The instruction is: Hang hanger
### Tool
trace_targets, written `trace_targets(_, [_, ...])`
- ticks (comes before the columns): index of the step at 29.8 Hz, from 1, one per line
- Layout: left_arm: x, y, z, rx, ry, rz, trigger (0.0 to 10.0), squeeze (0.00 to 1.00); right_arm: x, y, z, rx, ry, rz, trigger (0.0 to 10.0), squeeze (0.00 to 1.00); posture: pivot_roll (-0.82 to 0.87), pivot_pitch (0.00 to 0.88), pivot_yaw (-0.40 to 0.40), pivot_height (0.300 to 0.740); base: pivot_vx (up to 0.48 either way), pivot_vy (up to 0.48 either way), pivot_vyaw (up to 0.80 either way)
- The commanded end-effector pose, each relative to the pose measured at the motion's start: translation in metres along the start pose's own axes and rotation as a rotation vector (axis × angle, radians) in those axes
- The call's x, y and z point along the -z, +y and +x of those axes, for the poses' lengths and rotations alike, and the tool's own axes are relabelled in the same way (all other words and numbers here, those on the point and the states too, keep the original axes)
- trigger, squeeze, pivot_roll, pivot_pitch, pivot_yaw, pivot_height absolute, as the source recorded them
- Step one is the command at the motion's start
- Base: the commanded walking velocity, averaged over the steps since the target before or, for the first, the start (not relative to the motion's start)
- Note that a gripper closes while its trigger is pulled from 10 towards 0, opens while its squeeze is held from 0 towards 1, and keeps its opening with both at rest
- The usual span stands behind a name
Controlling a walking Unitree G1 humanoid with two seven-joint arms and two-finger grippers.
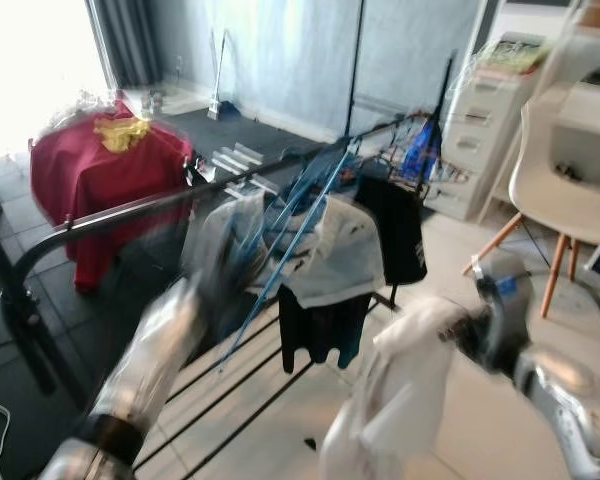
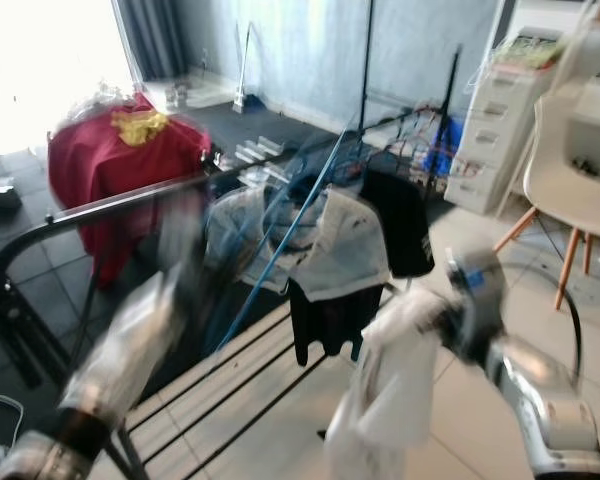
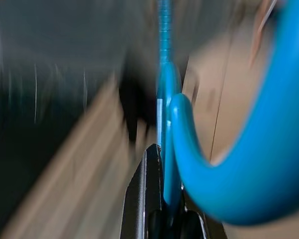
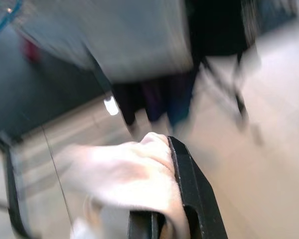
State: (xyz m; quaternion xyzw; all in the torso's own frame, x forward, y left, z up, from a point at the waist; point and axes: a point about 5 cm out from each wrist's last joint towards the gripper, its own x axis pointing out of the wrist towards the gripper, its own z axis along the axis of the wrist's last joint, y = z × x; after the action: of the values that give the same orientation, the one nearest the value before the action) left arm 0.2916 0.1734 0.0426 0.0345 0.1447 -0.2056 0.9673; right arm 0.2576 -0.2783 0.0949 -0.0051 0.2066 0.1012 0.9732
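- Blur smears both eye views; my left gripper (image 3: 164, 209) has its jaws clamped on a blue hanger (image 3: 249, 164), raised up by the black rail (image 1: 130, 215) of a clothes rack.
- My right gripper (image 4: 164, 219) has its jaws pinched on a white garment (image 1: 405, 390), hanging low over the tiled floor (image 1: 480, 300).
- Grey shirt (image 1: 345, 260) and black top (image 1: 395, 230) hang on the rail.
- White chair (image 1: 565, 180) stands at right.
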Motion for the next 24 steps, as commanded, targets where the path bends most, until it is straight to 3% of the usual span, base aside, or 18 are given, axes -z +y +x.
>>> trace_targets(1, [-0.04, -0.005, 0.014, 0.035, -0.137, 0.074, 10.0, 0.0, -0.025, 0.007, 0.006, -0.025, -0.107, -0.038, 10.0, 0.0, -0.1, 0.0, 0.0, 0.74, 0.0, 0.0, 0.0])
trace_targets(7, [-0.042, -0.005, 0.014, 0.034, -0.139, 0.083, 10.0, 0.0, -0.024, 0.006, 0.006, -0.025, -0.107, -0.033, 10.0, 0.0, -0.09, 0.0, 0.0, 0.74, 0.0, 0.0, 0.0])
trace_targets(12, [-0.028, -0.001, 0.013, 0.006, -0.081, 0.157, 10.0, 0.0, -0.01, 0.005, 0.009, -0.017, -0.084, -0.024, 10.0, 0.0, -0.09, 0.0, 0.0, 0.74, 0.0, 0.0, 0.0])
trace_targets(14, [-0.007, 0.003, 0.01, -0.011, 0.044, 0.226, 10.0, 0.0, 0.009, 0.004, 0.012, 0.0, -0.032, -0.01, 10.0, 0.0, -0.1, 0.0, 0.0, 0.74, 0.0, 0.0, 0.0])
trace_targets(15, [-0.007, 0.003, 0.01, -0.011, 0.044, 0.226, 10.0, 0.0, 0.009, 0.004, 0.012, 0.0, -0.032, -0.01, 10.0, 0.0, -0.1, 0.0, 0.0, 0.74, 0.0, 0.0, 0.0])
trace_targets(19, [0.046, 0.009, -0.007, -0.056, 0.353, 0.327, 10.0, 0.0, 0.074, -0.003, 0.007, 0.13, 0.121, 0.109, 10.0, 0.0, -0.08, 0.0, 0.0, 0.74, 0.0, 0.0, 0.0])
trace_targets(21, [0.052, 0.008, -0.01, -0.062, 0.391, 0.336, 10.0, 0.0, 0.083, -0.003, 0.005, 0.151, 0.134, 0.13, 10.0, 0.0, -0.08, 0.0, 0.0, 0.74, 0.0, 0.0, 0.0])
trace_targets(22, [0.059, 0.005, -0.014, -0.062, 0.409, 0.338, 10.0, 0.0, 0.091, 0.0, 0.002, 0.171, 0.125, 0.167, 10.0, 0.0, -0.08, 0.061, -0.025, 0.74, 0.0, 0.0, 0.0])
trace_targets(24, [0.071, 0.0, -0.02, -0.07, 0.419, 0.309, 10.0, 0.0, 0.104, 0.005, -0.002, 0.197, 0.108, 0.238, 10.0, 0.0, -0.08, 0.064, -0.023, 0.74, 0.0, 0.0, 0.0])
